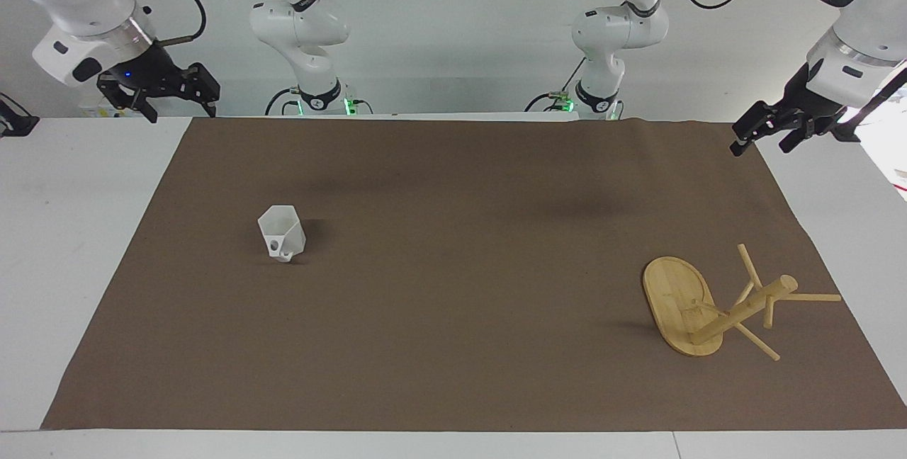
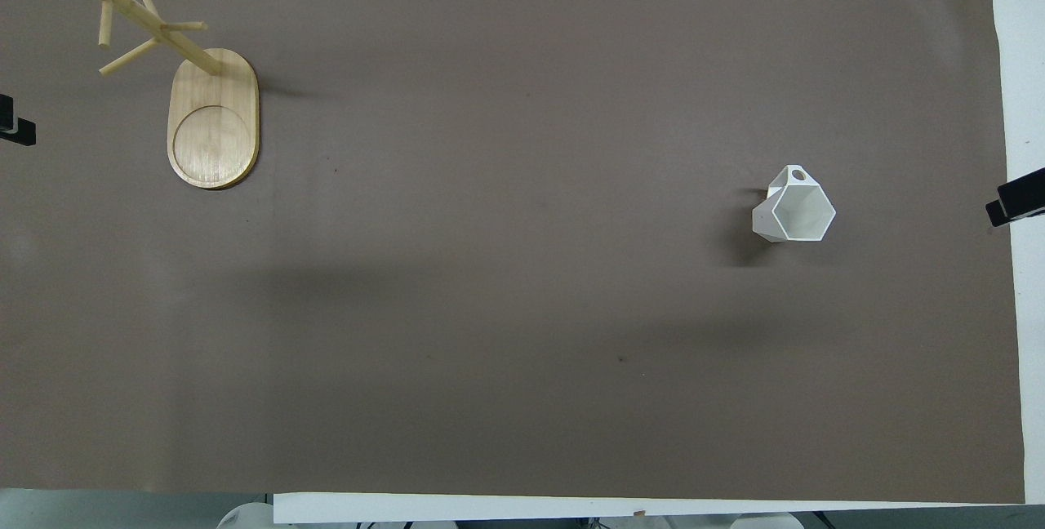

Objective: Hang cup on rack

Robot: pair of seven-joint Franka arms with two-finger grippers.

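Note:
The white faceted cup [image 1: 282,232] stands upright on the brown mat, toward the right arm's end of the table, its loop handle turned away from the robots. It also shows in the overhead view [image 2: 796,213]. The bamboo rack [image 1: 716,307] stands on its oval base toward the left arm's end, farther from the robots than the cup, with its post at the base's farther end and bare pegs; it also shows in the overhead view [image 2: 212,117]. My right gripper [image 1: 181,110] waits open and empty, raised over the table's edge. My left gripper [image 1: 762,144] waits open and empty over the mat's corner.
The brown mat [image 1: 453,374] covers most of the white table [image 1: 64,268]. Only the grippers' tips show in the overhead view, the left [image 2: 16,131] and the right [image 2: 1016,198], at the mat's two ends.

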